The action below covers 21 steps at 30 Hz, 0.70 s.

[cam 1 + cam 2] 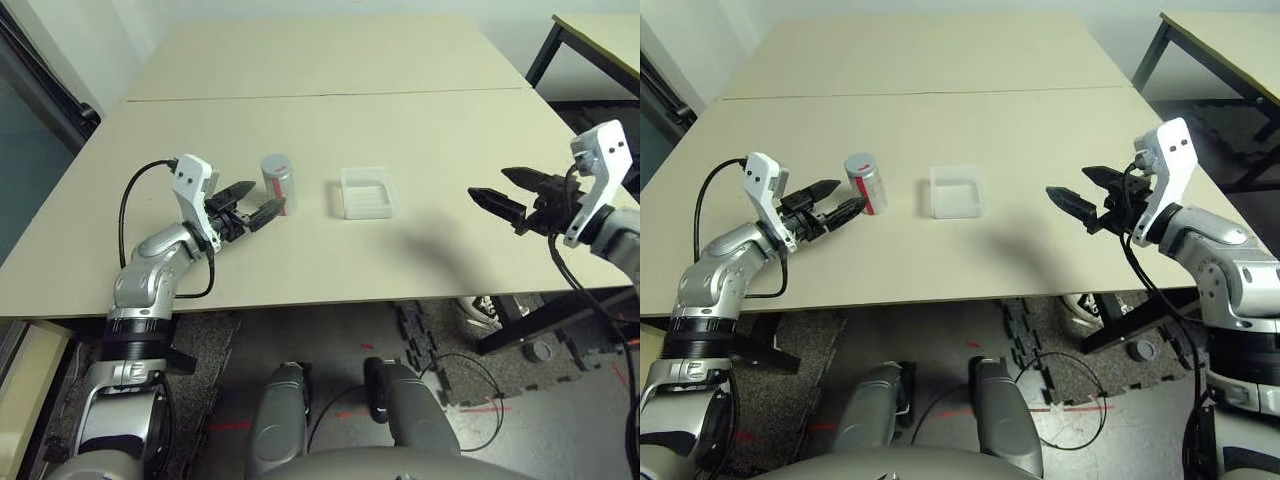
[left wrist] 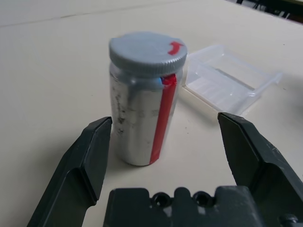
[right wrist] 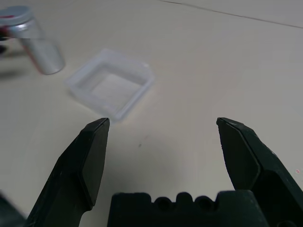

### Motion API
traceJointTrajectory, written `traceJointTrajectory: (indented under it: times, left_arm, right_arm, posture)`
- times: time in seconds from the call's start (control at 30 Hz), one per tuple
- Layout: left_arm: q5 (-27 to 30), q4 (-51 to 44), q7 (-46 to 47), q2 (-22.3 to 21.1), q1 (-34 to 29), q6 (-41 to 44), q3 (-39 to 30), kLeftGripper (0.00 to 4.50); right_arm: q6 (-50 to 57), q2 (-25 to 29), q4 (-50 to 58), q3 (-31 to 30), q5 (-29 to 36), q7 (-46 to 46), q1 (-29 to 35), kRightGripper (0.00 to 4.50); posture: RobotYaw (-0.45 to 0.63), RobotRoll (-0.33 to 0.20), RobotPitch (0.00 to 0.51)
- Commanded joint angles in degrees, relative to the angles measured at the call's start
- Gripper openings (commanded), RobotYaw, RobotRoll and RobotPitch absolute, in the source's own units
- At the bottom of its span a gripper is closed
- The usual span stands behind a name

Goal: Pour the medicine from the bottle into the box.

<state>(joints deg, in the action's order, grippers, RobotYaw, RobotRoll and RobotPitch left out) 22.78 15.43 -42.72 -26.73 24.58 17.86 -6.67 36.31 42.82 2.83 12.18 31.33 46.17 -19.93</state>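
In the left eye view, our left gripper (image 1: 251,202) reaches inward beside the upright capped bottle (image 1: 279,184), box (image 1: 367,193) to its right; in the left wrist view, its fingers gape wide, empty; in the right wrist view, our right gripper (image 3: 163,120) gapes likewise.

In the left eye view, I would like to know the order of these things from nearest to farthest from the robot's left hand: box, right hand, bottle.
1. Bottle: upright, right by the left hand.
2. Box: on the table, to the right of the bottle.
3. Right hand: farther right, past the box.
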Motion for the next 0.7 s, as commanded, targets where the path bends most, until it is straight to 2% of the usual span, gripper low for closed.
traceJointTrajectory:
  times: [0.03, 0.23, 0.47, 0.7]
  left_arm:
    - [-2.9, 6.9, 0.6, 1.3, 3.3, -4.2, 0.7, 4.48]
    - [-4.4, 13.5, 0.3, 2.2, 6.8, -7.6, 0.5, 4.48]
    - [-5.6, 18.0, 0.1, 3.3, 9.7, -10.2, 0.8, 4.48]
    - [-6.6, 21.0, 1.8, 3.7, 11.4, -12.7, -0.1, 4.48]
  right_arm:
    - [-0.2, -0.1, -3.2, -3.3, -1.3, 2.9, -1.4, 4.50]
    - [-0.7, 0.4, -5.4, -3.6, -2.3, 5.2, -2.6, 4.50]
    - [-4.4, 0.6, -12.7, -4.4, -5.5, 6.7, -5.9, 4.50]
    - [-7.2, -2.5, -19.8, -6.9, -8.3, 8.0, -12.5, 4.50]
  posture:
    - [-0.04, 0.000, 0.159]
    - [-0.08, 0.000, 0.173]
    - [-0.10, 0.000, 0.156]
    - [-0.07, 0.000, 0.141]
